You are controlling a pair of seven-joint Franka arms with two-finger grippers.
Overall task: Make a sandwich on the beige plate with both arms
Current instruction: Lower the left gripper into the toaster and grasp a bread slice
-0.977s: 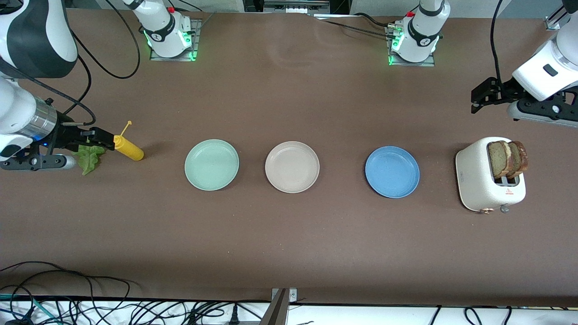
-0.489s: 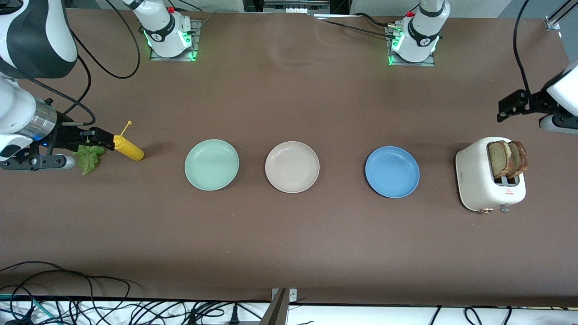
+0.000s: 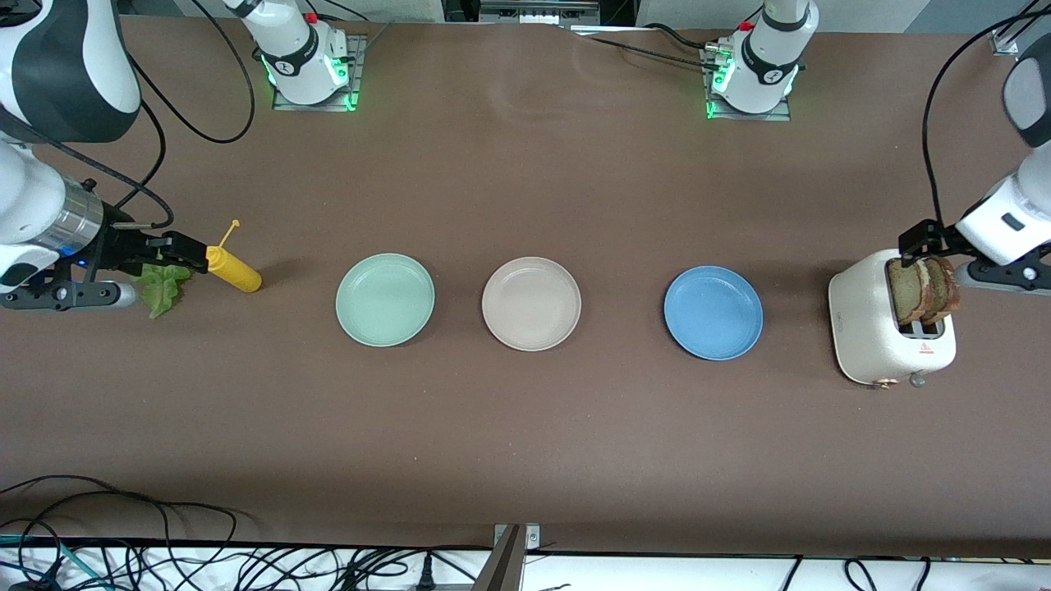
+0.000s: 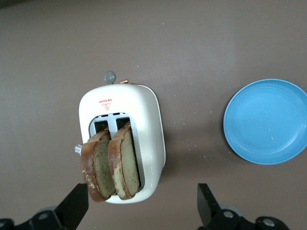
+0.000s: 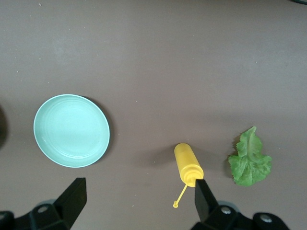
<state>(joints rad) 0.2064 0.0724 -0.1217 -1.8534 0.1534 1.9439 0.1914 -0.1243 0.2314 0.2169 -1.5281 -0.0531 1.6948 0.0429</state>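
Two bread slices (image 4: 111,163) stand upright on edge in the toaster (image 3: 891,328) at the left arm's end of the table, flat faces side by side. Left tool (image 4: 143,205) hovers over them, wide open, empty — likely light, crumbly; pinch the exposed top across the faces. Right tool (image 5: 136,201) waits open over the mustard bottle (image 5: 188,165); beige plate (image 3: 531,303) bare.
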